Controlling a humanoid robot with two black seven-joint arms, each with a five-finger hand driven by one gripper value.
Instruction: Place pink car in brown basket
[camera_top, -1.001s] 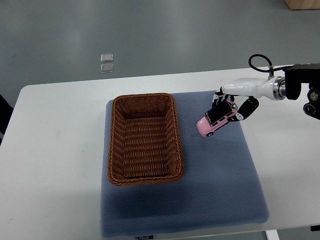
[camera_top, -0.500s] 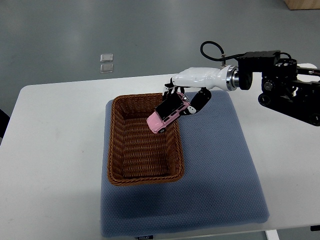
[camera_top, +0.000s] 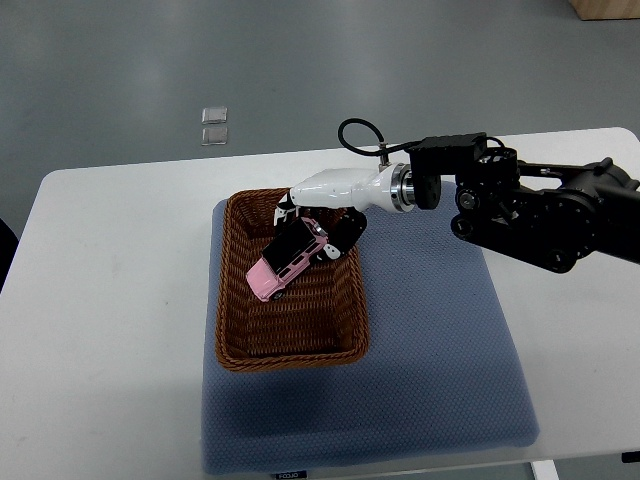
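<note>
At the bottom of the frame a blue-grey mat (camera_top: 430, 380) lies on the white surface (camera_top: 110, 330), its near edge close to the lower border. The brown basket (camera_top: 232, 330) sits on the left part of this mat, a rectangular wicker tray with its long sides running up and down the picture, its near rim toward the lower centre-left.

Above the basket's interior, in its upper half, the pink car (camera_top: 280, 267) hangs tilted, its nose pointing down toward the lower left and its dark roof and windows turned up toward the camera. It appears to be clear of the basket floor, though the steep view makes the gap hard to judge. The right hand (camera_top: 318, 215) grips the car at its upper right end, dark fingers (camera_top: 338, 238) wrapped round the rear while the white palm shell lies behind it. The hand lies over the basket's upper right corner.

From there the white wrist meets a silver ring and a black forearm (camera_top: 530, 215) that runs off to the right edge of the frame, with a black cable (camera_top: 358, 135) looping above the wrist.

Farther back, beyond the surface's far edge, two small clear squares (camera_top: 213, 126) lie on the grey floor (camera_top: 400, 60) in the upper left centre.
</note>
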